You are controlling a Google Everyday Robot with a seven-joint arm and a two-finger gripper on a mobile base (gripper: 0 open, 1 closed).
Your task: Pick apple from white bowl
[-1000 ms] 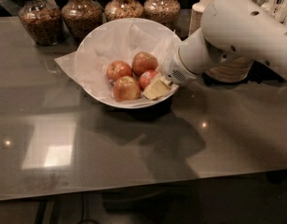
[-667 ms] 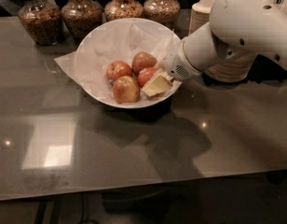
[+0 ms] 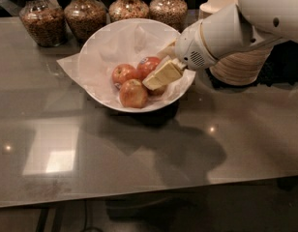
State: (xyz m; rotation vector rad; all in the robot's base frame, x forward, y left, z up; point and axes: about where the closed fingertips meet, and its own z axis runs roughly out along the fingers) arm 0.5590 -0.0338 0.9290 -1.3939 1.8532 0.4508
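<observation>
The white bowl, lined with crumpled white paper, sits at the back middle of the table and holds several apples. The reddest apple, with a pale sticker near its top, is held over the bowl's right side. My gripper reaches into the bowl from the right and holds the red apple. Its lower cream finger lies just in front of the red apple, and the upper finger is behind it. A paler apple lies to the left, another in front, and one is partly hidden under the lower finger.
Several glass jars of grains stand along the back edge behind the bowl. A stack of beige paper bowls stands to the right, partly behind my arm. The glossy dark table stretches forward to its front edge.
My gripper has moved up and back within the bowl, lifting the red apple from the front right. The red apple has moved with it.
</observation>
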